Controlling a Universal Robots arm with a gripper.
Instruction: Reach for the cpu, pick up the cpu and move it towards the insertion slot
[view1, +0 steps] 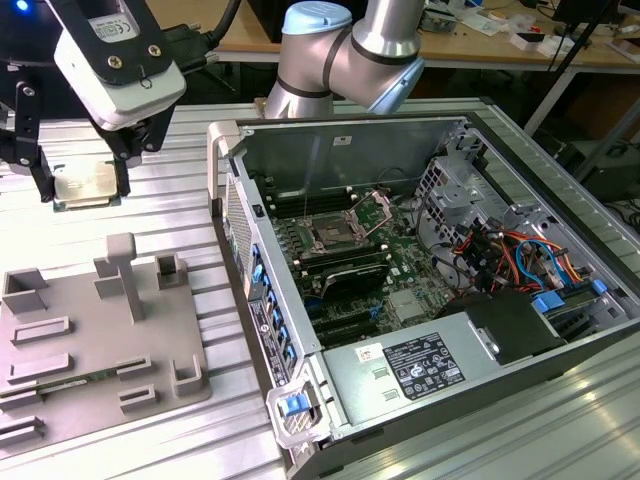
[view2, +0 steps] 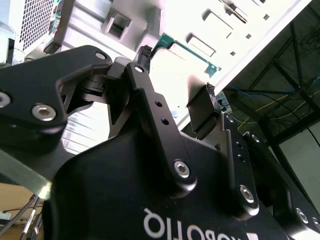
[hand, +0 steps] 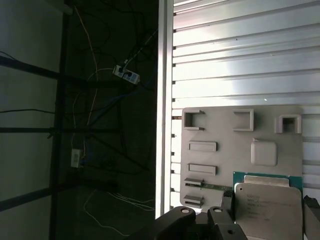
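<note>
Clearly airborne in the exterior view: cpu clamped flat between the two black fingers of the tool, well above the grey tray on the slatted table, toward the exterior view's left. Off toward the exterior view's right, and well apart, insertion slot, down on the motherboard inside the open computer case, silver frame around a dark centre, wire lever beside it. So: sideways travel toward that case, over its near wall, then downward. Chip square, hence no long axis to speak of; held level, silvery top upward.

Next, the second wrist view: black linkage and a finger of the tool close up, drawn in rather than spread, with the grey tray and the slatted table behind. The chip itself shows between the fingers from this angle, green edge and bright top.

Lastly, the first wrist view: cpu seen from above, green rim along one edge, a dark finger pressed against one side and another at the opposite side, so closed on the chip. Beneath it, apart, the grey tray with its raised blocks, lying on the table.
</note>
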